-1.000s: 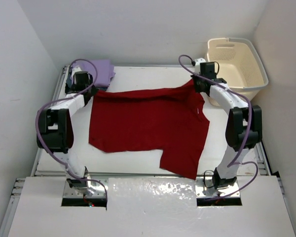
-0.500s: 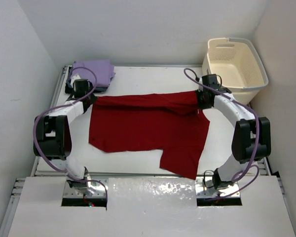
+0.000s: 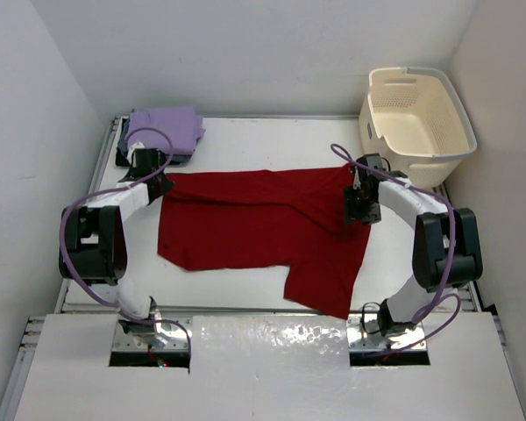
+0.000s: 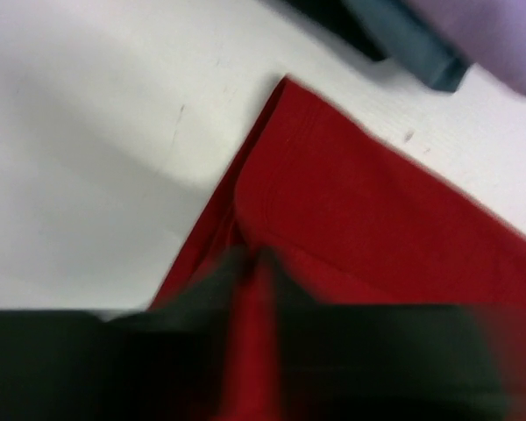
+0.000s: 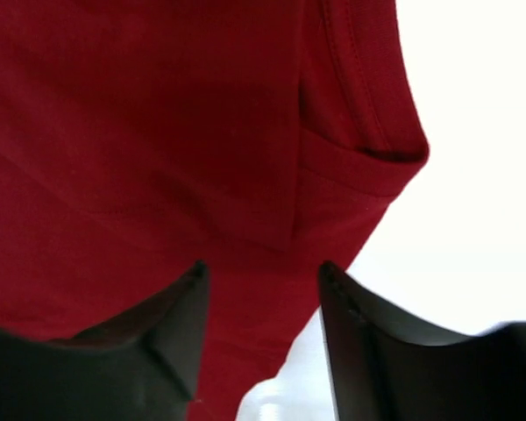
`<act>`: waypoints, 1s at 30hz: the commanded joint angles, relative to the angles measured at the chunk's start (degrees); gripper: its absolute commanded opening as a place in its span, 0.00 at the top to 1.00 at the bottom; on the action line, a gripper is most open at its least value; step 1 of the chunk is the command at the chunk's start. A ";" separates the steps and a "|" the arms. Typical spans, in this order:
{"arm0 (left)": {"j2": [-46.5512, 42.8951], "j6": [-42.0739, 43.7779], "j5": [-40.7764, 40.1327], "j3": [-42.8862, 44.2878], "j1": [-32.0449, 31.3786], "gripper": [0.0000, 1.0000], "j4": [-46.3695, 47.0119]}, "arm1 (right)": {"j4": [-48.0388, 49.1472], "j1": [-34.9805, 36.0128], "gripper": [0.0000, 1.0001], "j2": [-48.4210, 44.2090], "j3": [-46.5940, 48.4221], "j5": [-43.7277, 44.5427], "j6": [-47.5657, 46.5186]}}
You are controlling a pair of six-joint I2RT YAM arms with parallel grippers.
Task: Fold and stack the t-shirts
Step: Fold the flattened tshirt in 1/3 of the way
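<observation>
A red t-shirt (image 3: 254, 232) lies spread on the white table (image 3: 272, 140), its far edge folded over toward me. My left gripper (image 3: 158, 186) sits at the shirt's far left corner. In the blurred left wrist view its jaws (image 4: 254, 259) stand slightly apart over the red cloth (image 4: 377, 219). My right gripper (image 3: 361, 207) hovers over the shirt's right side. In the right wrist view it is open (image 5: 261, 272) above the red sleeve hem (image 5: 359, 158), holding nothing. A folded purple t-shirt (image 3: 165, 130) lies at the far left corner.
A cream laundry basket (image 3: 416, 118) stands at the far right corner, just beyond the right arm. Under the purple shirt (image 4: 500, 35) lies a dark grey-blue folded item (image 4: 412, 53). White walls close in on three sides.
Both grippers carried the shirt's far edge toward me and laid it over the body. Both jaws, shut on the cloth before, have since parted, and the right one has pulled back.
</observation>
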 commanded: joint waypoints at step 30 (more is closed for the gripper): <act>8.48 -4.33 11.20 9.91 -4.42 0.00 -0.88 | 22.70 -0.59 0.43 24.74 24.78 9.09 -2.02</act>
